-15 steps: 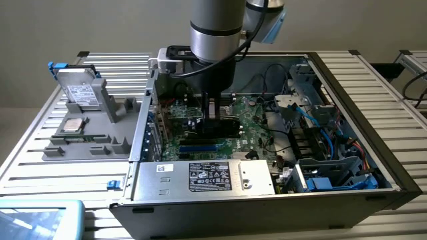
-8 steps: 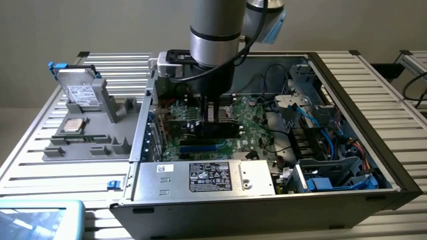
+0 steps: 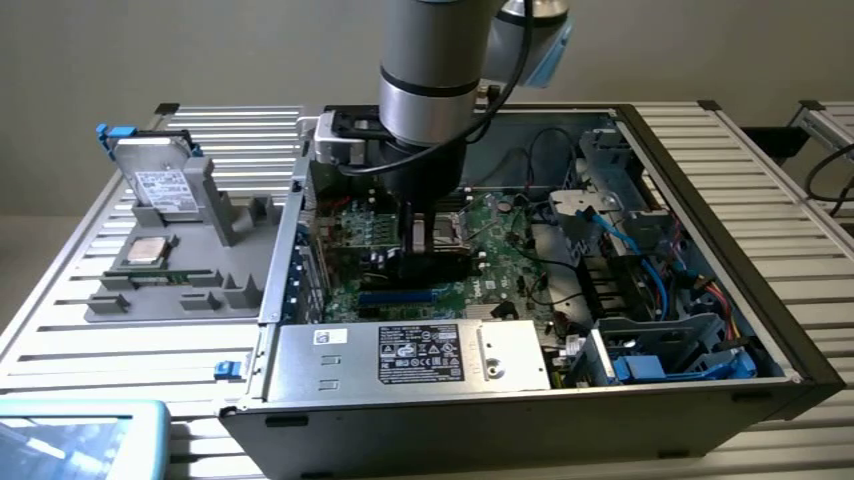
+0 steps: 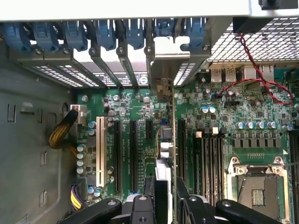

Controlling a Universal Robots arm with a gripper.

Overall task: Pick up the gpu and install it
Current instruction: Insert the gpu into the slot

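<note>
We see the gripper part closed on the gpu, held on edge over the board, mid-frame in the exterior view, inside the case. We judge the card light, stiff and fragile, best gripped by its cooler and edges. Slots run beside it; brackets and a red wire crowd near; a drive sits upper left, well apart

Soft, even light covers the table, while the case rim glares white in the wrist view.
</note>
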